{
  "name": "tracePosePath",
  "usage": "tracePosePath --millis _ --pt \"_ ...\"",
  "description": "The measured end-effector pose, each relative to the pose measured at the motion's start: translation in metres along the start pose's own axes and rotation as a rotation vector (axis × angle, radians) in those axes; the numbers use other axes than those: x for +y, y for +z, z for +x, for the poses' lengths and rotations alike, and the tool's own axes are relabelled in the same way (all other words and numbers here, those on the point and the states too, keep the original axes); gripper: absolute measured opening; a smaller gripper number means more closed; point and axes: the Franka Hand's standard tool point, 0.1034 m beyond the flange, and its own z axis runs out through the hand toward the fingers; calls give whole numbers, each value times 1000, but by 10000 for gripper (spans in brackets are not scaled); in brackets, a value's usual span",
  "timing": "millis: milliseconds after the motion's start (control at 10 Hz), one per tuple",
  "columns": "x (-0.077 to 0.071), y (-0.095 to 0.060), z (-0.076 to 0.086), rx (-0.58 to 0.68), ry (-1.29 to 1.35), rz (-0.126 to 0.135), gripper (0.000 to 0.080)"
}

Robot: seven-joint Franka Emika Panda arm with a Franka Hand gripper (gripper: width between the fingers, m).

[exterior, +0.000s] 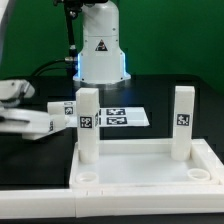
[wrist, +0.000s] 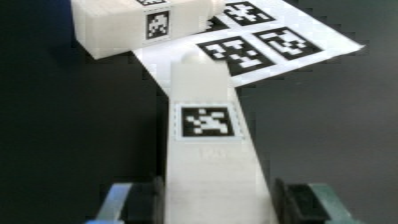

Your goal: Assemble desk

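Observation:
The white desk top point(exterior: 140, 165) lies in the foreground of the exterior view with two tagged legs standing upright in it, one point(exterior: 88, 125) at the exterior view's left and one point(exterior: 181, 121) at its right. My gripper point(exterior: 22, 112) reaches in from the exterior view's left. It is shut on a third white leg point(exterior: 45, 122), held lengthwise and low over the black table. In the wrist view this leg point(wrist: 210, 130) runs out from between my fingers point(wrist: 128, 202), its tag facing up. A fourth leg point(wrist: 139, 28) lies just beyond its far end.
The marker board point(exterior: 122, 117) lies flat on the table behind the desk top, and in the wrist view point(wrist: 249, 45) it lies past the held leg's tip. The robot base point(exterior: 100, 50) stands at the back centre.

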Motion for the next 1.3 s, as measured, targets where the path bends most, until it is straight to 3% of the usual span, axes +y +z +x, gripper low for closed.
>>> tracePosePath --millis 200,400,500,600,700,800,900,1100,1200,1300 --pt "-25 -47 -16 167 -77 -33 287" --pt "-21 -42 -12 283 -75 -38 287" --pt "-23 -50 -7 359 -82 -49 287" --pt "-36 -69 -15 442 -118 -72 287" --pt "-64 -90 -36 496 -161 -93 287" --pt "-94 -102 -51 556 -214 -124 287" --pt "-113 -106 -54 666 -259 -160 287" --pt "-105 -104 -51 805 -255 -155 287" --pt "-109 -107 -51 859 -262 -164 287" --pt "-127 -119 -53 950 -282 -216 287"
